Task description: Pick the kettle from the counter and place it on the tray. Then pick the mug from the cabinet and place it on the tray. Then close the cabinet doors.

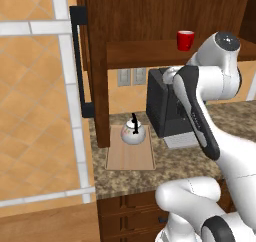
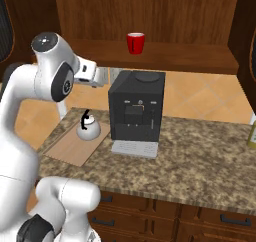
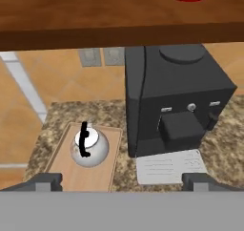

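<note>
tray (image 1: pixel 131 156) of pale wood lies at the left end of the speckled worktop (image 1: pixel 190 166), its long side running away from the front edge, and the kettle (image 1: pixel 133 132) sits upright on the far half of it, black handle arched over the white body. the hand view shows the same: kettle (image 3: pixel 89 148) standing on the tray (image 3: pixel 81 170), well inside its rim. at far left one of the cabinet doors (image 1: pixel 82 61) stands swung open, its black bar handle facing out. right of the tray, apart from it, stands the black coffee machine (image 2: pixel 136 106) with a pale drip grate (image 2: pixel 134 148) at its foot. above, inside the dark cabinet (image 2: pixel 150 16), the red mug (image 2: pixel 135 42) stands upright on the plank shelf (image 2: pixel 165 56), roughly over the coffee machine. the pincer (image 3: pixel 124 180) hangs in the air above the worktop, below shelf height, its fingertips (image 3: pixel 47 181) spread wide apart with nothing between them; it touches neither kettle nor mug. at the far right edge of the right base view a yellowish bottle (image 2: pixel 252 133) stands on the worktop.
</note>
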Robot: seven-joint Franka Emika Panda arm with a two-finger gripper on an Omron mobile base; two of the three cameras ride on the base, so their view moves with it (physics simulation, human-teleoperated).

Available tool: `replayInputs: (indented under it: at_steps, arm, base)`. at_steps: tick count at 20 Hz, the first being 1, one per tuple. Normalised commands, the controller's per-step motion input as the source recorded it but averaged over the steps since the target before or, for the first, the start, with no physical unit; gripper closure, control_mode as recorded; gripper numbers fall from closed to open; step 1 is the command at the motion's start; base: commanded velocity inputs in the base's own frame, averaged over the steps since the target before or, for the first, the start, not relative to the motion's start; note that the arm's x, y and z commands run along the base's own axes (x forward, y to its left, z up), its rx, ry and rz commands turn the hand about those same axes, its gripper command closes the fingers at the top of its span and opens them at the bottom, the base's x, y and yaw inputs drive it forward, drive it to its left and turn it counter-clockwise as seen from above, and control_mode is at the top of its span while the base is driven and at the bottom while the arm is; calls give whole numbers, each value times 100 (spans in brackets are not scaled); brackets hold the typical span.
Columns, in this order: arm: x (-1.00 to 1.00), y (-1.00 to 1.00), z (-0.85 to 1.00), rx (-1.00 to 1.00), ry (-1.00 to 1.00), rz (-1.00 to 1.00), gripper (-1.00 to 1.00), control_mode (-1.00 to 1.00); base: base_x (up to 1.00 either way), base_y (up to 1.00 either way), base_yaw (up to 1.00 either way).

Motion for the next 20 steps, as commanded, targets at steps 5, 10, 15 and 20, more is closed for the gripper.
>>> replayInputs:
  at_steps: [5, 10, 15, 20]
  arm:
    - [0, -52, 39, -1, -29, -1, -100, -100]
    - [1, -53, 29, 0, -35, 0, -100, -100]
    - [35, -57, 25, 0, -1, 0, -100, -100]
    - [48, -32, 26, 0, 0, 0, -100, -100]
  base:
    - [0, 0, 0]
    - [0, 0, 0]
    - [0, 0, 0]
    - [0, 0, 0]
